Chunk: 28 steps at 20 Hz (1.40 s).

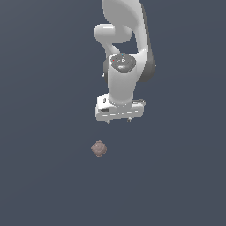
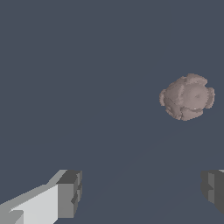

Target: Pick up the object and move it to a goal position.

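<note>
The object (image 1: 99, 148) is a small, bumpy, brownish-pink ball lying on the dark grey floor. It also shows in the wrist view (image 2: 187, 96). My white gripper (image 1: 119, 120) hangs above the floor, behind the ball and a little toward the exterior view's right, apart from it. It is open and empty. In the wrist view the gripper (image 2: 142, 192) has its two dark fingertips (image 2: 70, 193) set wide apart, with the ball outside the gap between them.
The white arm (image 1: 126, 48) rises from the gripper to the top of the exterior view. The flat dark grey floor (image 1: 48, 176) fills the scene, with nothing else on it.
</note>
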Motion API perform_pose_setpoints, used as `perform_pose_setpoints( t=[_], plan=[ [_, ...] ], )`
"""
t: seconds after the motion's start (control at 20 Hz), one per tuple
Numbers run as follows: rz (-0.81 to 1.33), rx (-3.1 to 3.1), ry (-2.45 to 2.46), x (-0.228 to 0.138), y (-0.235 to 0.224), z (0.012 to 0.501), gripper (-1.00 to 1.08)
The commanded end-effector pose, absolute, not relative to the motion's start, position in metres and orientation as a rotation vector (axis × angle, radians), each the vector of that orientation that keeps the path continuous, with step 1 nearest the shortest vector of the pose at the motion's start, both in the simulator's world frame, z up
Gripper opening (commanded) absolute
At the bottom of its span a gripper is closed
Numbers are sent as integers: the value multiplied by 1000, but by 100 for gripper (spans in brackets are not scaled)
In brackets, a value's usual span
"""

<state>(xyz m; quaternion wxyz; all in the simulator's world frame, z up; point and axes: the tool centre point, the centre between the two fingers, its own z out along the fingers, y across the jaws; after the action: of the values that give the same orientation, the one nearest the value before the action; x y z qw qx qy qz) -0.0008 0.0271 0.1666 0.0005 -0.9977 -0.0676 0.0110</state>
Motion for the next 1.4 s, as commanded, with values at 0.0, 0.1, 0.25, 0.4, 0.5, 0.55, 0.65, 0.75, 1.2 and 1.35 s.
perform_pose_setpoints(
  t=[0.0, 0.1, 0.25, 0.4, 0.5, 0.55, 0.65, 0.75, 1.2, 1.35],
  plan=[
    [33, -3130, -271, 5, 22, 163, 100],
    [32, -3125, -328, 10, 18, 159, 100],
    [30, -3114, -427, 19, 10, 153, 100],
    [27, -3098, -535, 29, 1, 146, 100],
    [25, -3086, -606, 35, -6, 140, 100],
    [24, -3078, -641, 38, -9, 138, 100],
    [22, -3063, -711, 44, -15, 133, 100],
    [20, -3046, -781, 50, -22, 127, 100],
    [9, -2960, -1058, 71, -51, 104, 100],
    [6, -2936, -1120, 75, -58, 99, 100]
  ],
)
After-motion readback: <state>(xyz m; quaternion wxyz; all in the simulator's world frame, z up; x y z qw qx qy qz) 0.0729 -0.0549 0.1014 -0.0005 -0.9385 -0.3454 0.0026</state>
